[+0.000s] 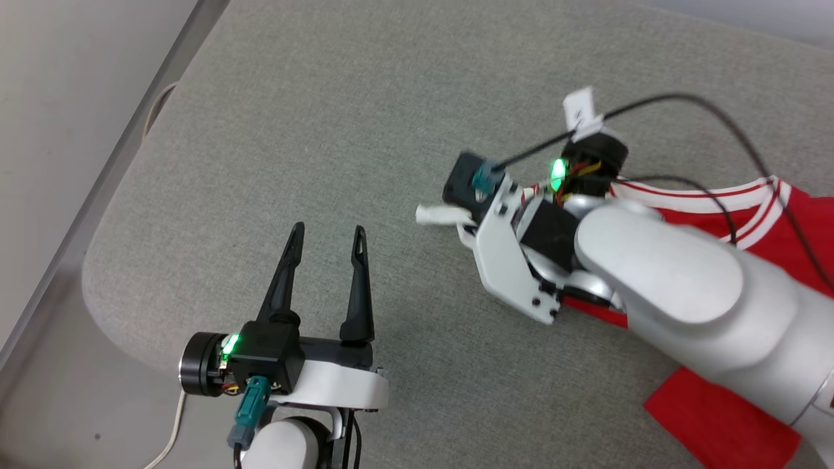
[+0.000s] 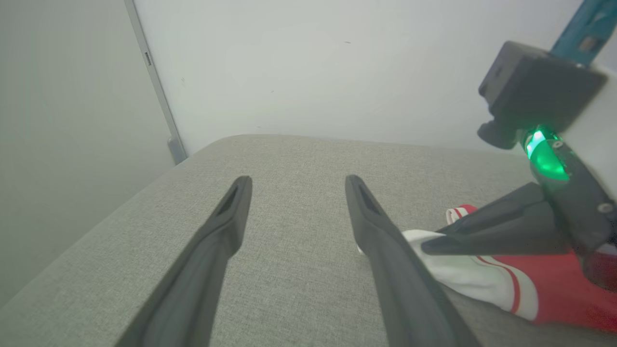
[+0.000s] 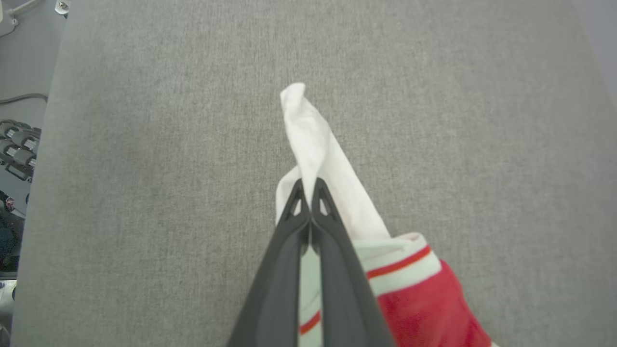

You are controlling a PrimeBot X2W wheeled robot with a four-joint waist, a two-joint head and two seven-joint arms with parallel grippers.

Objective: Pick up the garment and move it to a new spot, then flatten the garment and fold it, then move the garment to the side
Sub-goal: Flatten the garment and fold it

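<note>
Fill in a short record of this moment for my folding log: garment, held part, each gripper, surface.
garment: red jersey-style T-shirt, on the right side of the pad, partly hidden by the right arm
held part: white sleeve, sticking out past the fingertips
right gripper: shut on the sleeve
left gripper: open, empty, apart from the shirt, over bare pad
surface: grey upholstered pad
</note>
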